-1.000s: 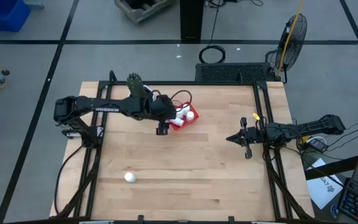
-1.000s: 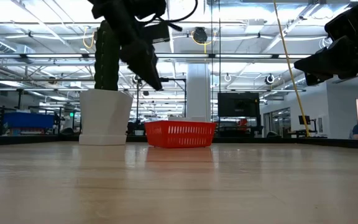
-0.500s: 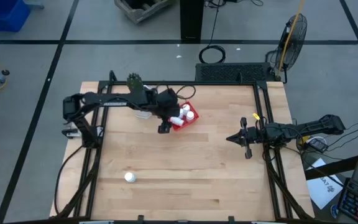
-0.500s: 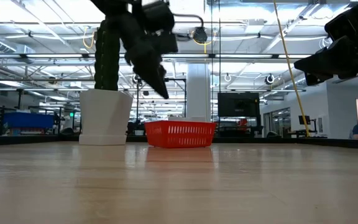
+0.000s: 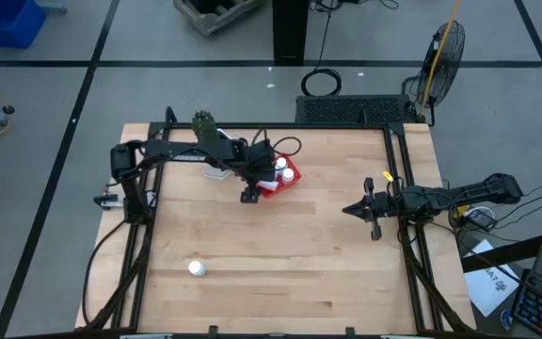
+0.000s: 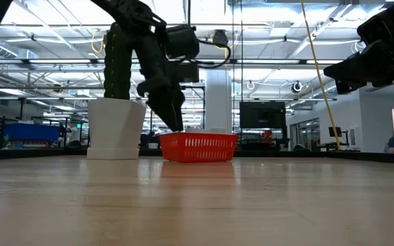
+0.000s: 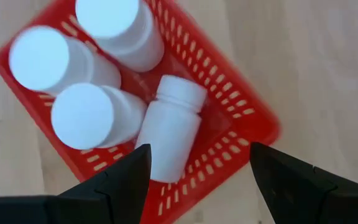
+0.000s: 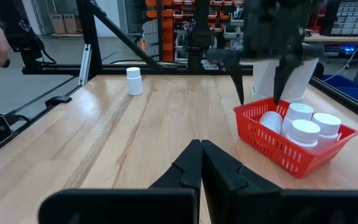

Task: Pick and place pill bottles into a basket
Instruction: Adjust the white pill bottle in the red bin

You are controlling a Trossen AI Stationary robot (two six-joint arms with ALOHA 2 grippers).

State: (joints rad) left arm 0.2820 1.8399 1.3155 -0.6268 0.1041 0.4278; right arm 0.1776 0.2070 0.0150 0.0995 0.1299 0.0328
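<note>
The red mesh basket [image 5: 278, 182] stands at the table's far middle, next to the cactus pot. In the left wrist view the basket [image 7: 253, 118] holds several white pill bottles: three upright [image 7: 82, 115] and one lying on its side [image 7: 169, 134]. One more bottle [image 5: 196, 268] stands alone near the table's front left. My left gripper [image 7: 197, 180] is open just above the basket's near-left edge, fingers pointing down, and empty. It also shows in the low view [image 6: 174, 121]. My right gripper [image 8: 201, 155] is shut and empty at the table's right edge [image 5: 370, 211].
A white hexagonal pot with a green cactus [image 6: 117, 137] stands just left of the basket at the far edge. Black frame rails [image 5: 139, 235] run along the table's left and right sides. Bare wood lies between the basket and the lone bottle.
My left gripper has gone down toward the basket's near edge and a little toward the table's right. Its fingers have tipped closer to upright. The basket and the lone bottle have stayed put.
</note>
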